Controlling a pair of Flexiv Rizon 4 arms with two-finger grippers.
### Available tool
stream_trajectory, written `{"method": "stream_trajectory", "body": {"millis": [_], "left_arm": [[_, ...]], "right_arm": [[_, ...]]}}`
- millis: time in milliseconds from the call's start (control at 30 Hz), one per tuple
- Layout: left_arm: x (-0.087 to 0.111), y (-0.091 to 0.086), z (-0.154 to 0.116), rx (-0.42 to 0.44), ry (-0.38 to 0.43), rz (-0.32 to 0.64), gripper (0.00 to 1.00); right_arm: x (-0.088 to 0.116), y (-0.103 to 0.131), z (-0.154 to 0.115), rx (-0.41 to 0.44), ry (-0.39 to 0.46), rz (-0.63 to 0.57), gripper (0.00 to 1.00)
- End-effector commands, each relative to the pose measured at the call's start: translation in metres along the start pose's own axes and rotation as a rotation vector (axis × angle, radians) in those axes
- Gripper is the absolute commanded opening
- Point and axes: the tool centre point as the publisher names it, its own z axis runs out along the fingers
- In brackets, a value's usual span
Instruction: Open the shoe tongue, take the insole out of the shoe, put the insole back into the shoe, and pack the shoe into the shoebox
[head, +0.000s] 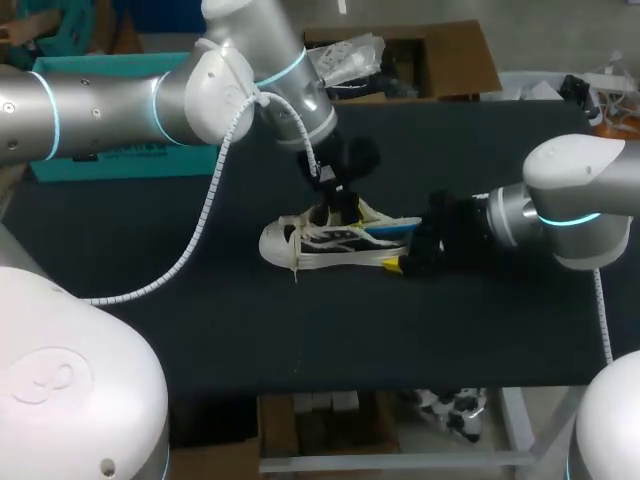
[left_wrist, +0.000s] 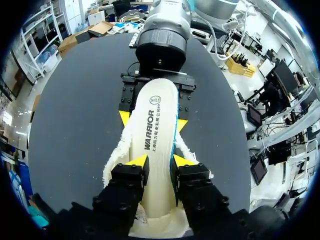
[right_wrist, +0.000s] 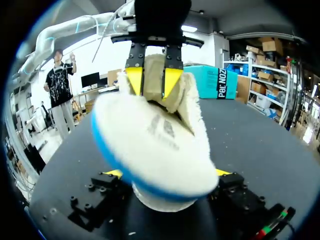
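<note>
As far as can be made out from overhead, got a white canvas sneaker sitting on the black table, right under the left gripper and with its heel end in the right gripper. Easiest to read from the left wrist — got the fingertips opening over the middle of the white insole, so no longer pinching it. Runs from between those fingers straight ahead to the right gripper, with frayed sneaker canvas just beside each left finger. Got the right fingers spread wide but touching the heel from both sides, so clamped on the sneaker. From the right wrist, can see the insole's blue-rimmed heel end tilted up just above that gripper — can't tell how much of it sits inside.
</note>
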Motion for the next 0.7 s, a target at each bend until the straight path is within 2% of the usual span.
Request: {"method": "stream_trajectory", "body": {"millis": [33,233,433,700], "left_arm": [[0.012,-0.008,0.003,-0.015,-0.055,-0.004,0.55],[0.019,-0.018,0.005,-0.029,-0.076,0.022,0.58],[0.022,-0.028,0.01,-0.045,-0.136,0.036,0.52],[0.018,-0.042,0.023,-0.063,-0.149,0.06,0.5]], "right_arm": [[0.002,-0.003,0.003,-0.004,0.001,-0.001,0.0],[0.002,-0.003,0.003,-0.004,0.001,-0.001,0.0],[0.002,-0.003,0.003,-0.004,0.001,-0.001,0.0],[0.002,-0.003,0.003,-0.004,0.001,-0.001,0.0]]}}
